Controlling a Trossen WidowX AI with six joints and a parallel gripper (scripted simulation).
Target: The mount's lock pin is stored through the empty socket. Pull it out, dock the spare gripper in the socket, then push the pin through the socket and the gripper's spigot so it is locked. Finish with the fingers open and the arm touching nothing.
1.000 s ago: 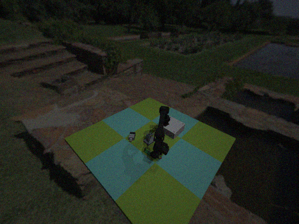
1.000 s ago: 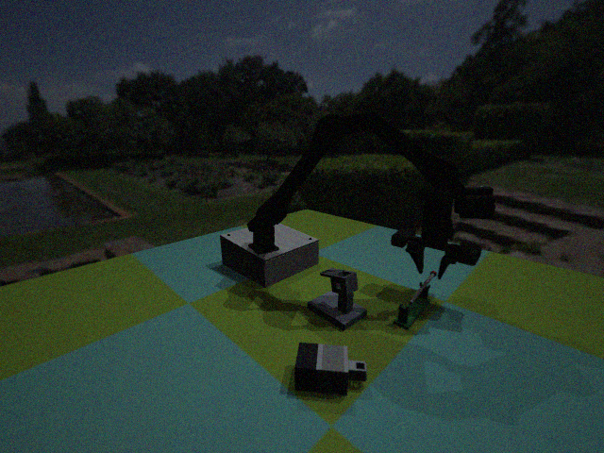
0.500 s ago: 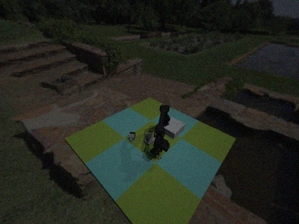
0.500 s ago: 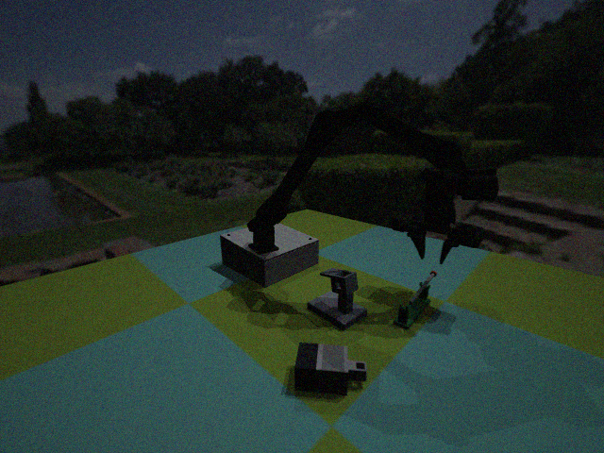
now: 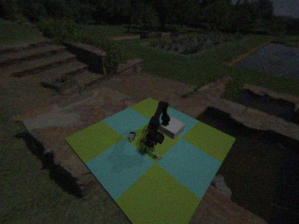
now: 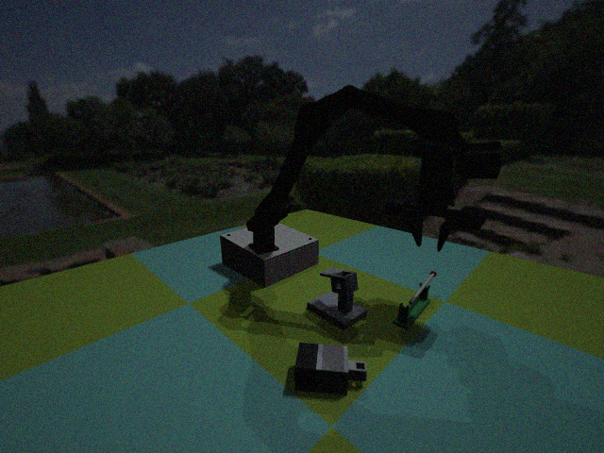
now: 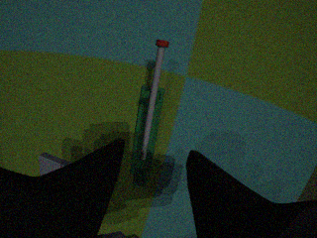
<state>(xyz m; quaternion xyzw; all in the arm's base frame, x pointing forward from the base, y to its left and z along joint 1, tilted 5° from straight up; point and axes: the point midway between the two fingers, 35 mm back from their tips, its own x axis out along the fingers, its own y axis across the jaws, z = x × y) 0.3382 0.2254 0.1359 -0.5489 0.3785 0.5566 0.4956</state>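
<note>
The lock pin [image 5: 157, 156] [image 6: 424, 286] [image 7: 153, 99], a pale rod with a red head, rests tilted in a green holder [image 6: 404, 317] [image 7: 157, 119], head end raised. My gripper [image 6: 428, 244] [image 7: 157, 151] is open and empty, pointing down above the pin and holder, clear of both. The grey mount [image 6: 324, 304] stands upright; its socket [image 6: 343, 281] has an open top and no pin through it. The spare gripper [image 5: 131, 136] [image 6: 322, 365] lies on the mat, its spigot [image 6: 358, 369] with a square hole pointing right in the exterior view. The arm hides the mount in the top view.
The white base box [image 5: 174, 126] [image 6: 288, 256] carries the arm at the back. The mount stands between the base box and the spare gripper in the exterior view, with the green holder to its right. A green and blue checkered mat [image 5: 154, 192] [image 6: 146, 360] lies under everything.
</note>
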